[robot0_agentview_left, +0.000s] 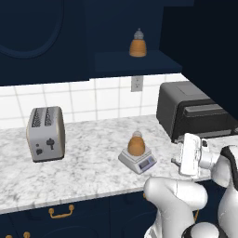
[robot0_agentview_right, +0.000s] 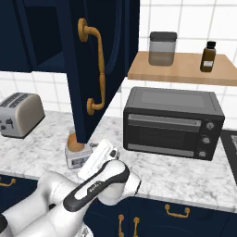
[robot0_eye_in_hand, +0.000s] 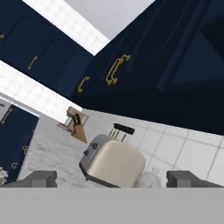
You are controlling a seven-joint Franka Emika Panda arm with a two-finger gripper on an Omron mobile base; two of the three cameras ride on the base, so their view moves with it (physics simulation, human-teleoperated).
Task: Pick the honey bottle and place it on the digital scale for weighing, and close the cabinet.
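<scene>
A honey bottle [robot0_agentview_left: 135, 144] stands upright on the digital scale [robot0_agentview_left: 139, 162] at the counter's middle; in the right base view that honey bottle [robot0_agentview_right: 73, 143] peeks from behind the door's lower edge, on the scale [robot0_agentview_right: 77, 159]. A second, like bottle [robot0_agentview_left: 138, 44] sits on the shelf inside the cabinet [robot0_agentview_left: 132, 63]. The cabinet door [robot0_agentview_right: 99, 55] is swung wide open, its gold handle [robot0_agentview_right: 96, 69] facing me. My gripper [robot0_agentview_left: 177, 161] hovers just right of the scale, apart from the bottle. In the hand view the gripper [robot0_eye_in_hand: 112, 178] is open with nothing between its fingertips [robot0_eye_in_hand: 41, 178].
A silver toaster [robot0_agentview_left: 45, 133] stands at the counter's left. The black toaster oven [robot0_agentview_left: 194, 111] sits at the right, close behind my hand. A wooden shelf [robot0_agentview_right: 178, 69] carries a jar and a brown bottle. A knife block [robot0_eye_in_hand: 74, 124] stands far off.
</scene>
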